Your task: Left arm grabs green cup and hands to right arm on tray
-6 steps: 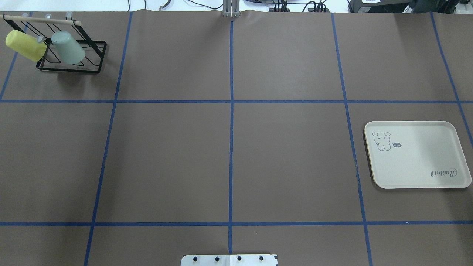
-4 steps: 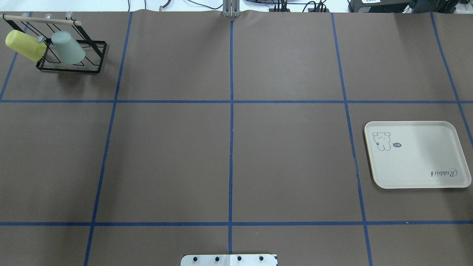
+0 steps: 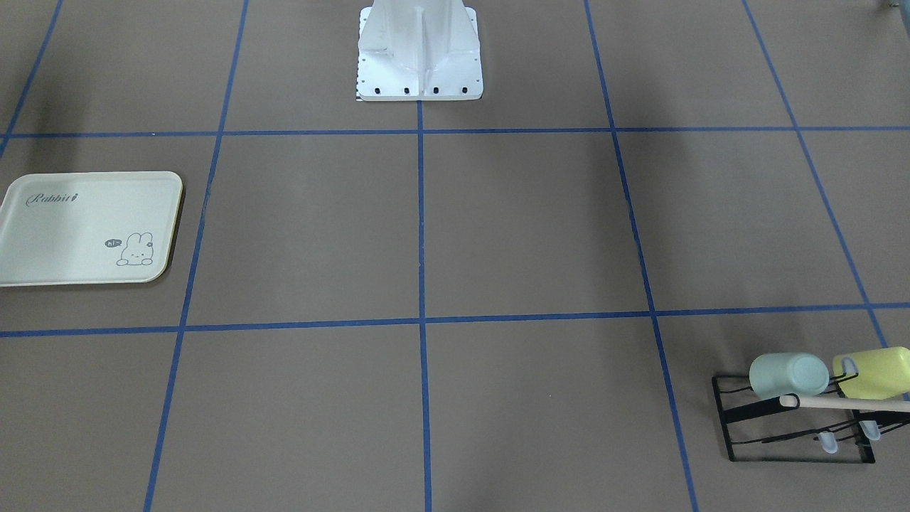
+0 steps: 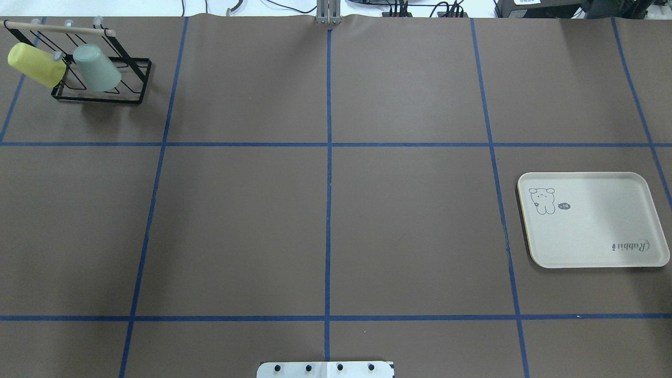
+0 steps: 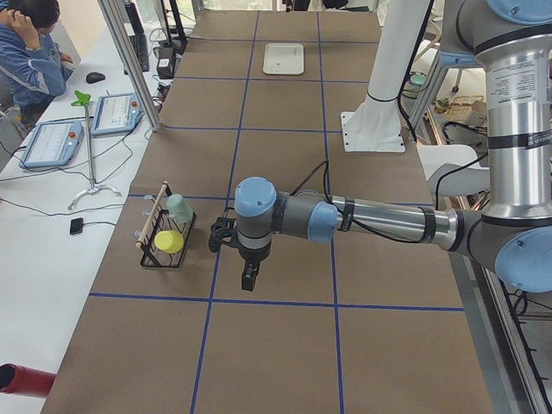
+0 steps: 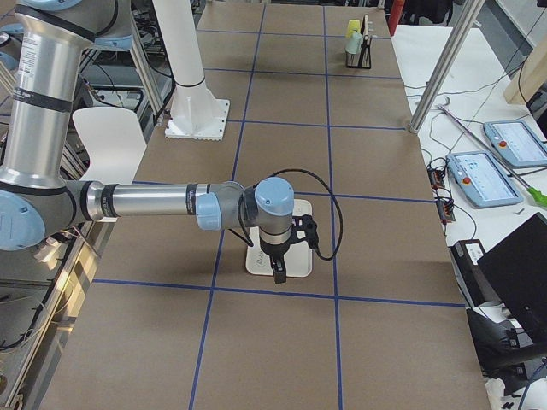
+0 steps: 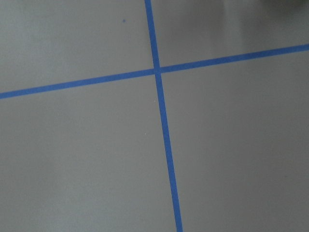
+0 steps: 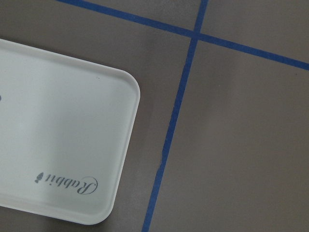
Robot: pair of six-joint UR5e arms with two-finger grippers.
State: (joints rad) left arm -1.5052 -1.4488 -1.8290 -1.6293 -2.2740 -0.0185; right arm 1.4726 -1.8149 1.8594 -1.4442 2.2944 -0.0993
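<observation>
The pale mint-green cup [image 4: 97, 66] hangs tilted on a black wire rack [image 4: 131, 97] at the table's far left corner, next to a yellow-green cup [image 4: 35, 64]; it also shows in the front-facing view [image 3: 788, 375]. The cream tray [image 4: 593, 231] lies on the right side of the table with nothing on it. The left gripper [image 5: 248, 278] shows only in the exterior left view, hanging over the table a short way from the rack; whether it is open I cannot tell. The right gripper [image 6: 278, 273] shows only in the exterior right view, above the tray's near edge; whether it is open or closed I cannot tell.
Blue tape lines divide the brown table into squares. The robot's white base [image 3: 419, 53] stands at the middle of the near edge. The rack has a wooden bar [image 4: 58, 29] across its top. An operator [image 5: 30, 52] sits beyond the far side.
</observation>
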